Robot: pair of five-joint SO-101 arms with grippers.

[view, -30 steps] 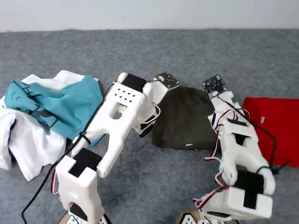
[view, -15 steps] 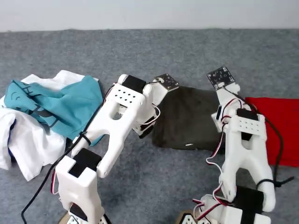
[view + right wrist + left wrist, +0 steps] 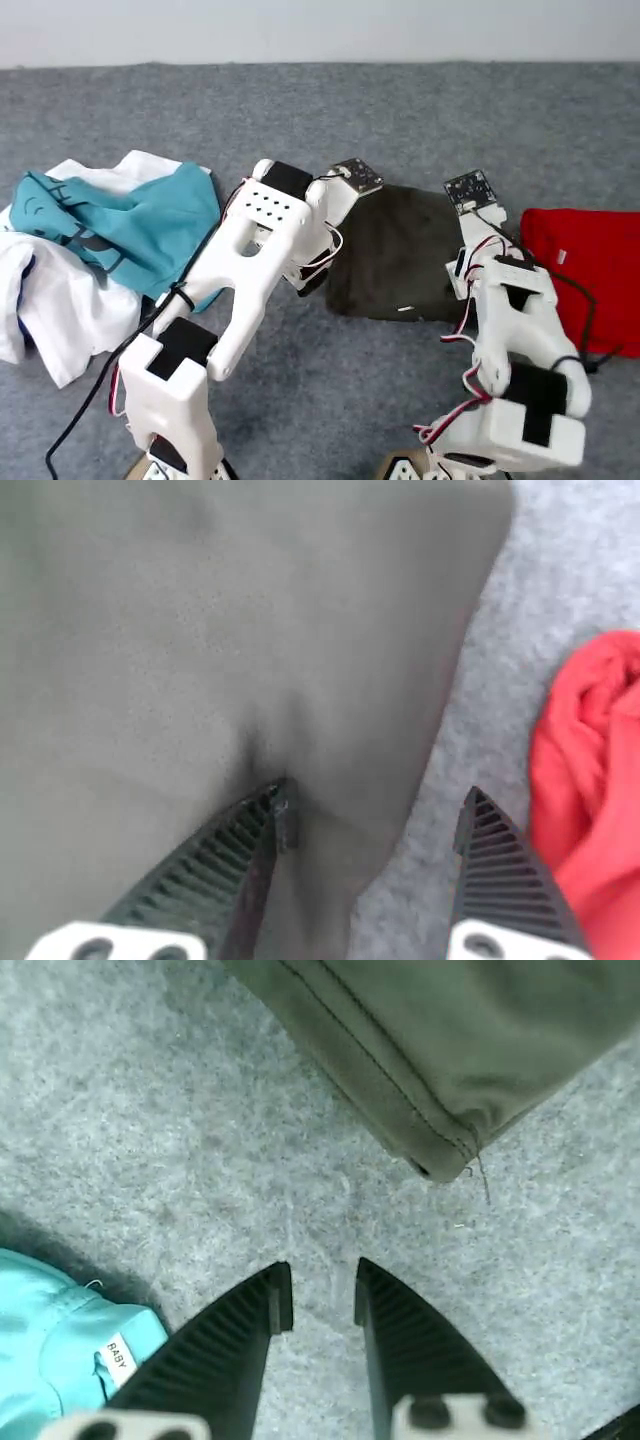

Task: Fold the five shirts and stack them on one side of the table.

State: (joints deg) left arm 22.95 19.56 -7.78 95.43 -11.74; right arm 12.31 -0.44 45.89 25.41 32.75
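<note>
Right tool point(image 3: 372, 815) gapes over the folded olive shirt point(image 3: 400, 250) in the middle of the counter point(image 3: 400, 110), left tool point(image 3: 322, 1295) slightly parted off its corner; a top-layer-only pinch could undo the fold.

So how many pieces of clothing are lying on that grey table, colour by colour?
teal shirt: 1
white shirt: 1 that can be told apart; the heap under the teal one may hold more
dark olive shirt: 1
red shirt: 1
Total: 4 that can be told apart
</note>
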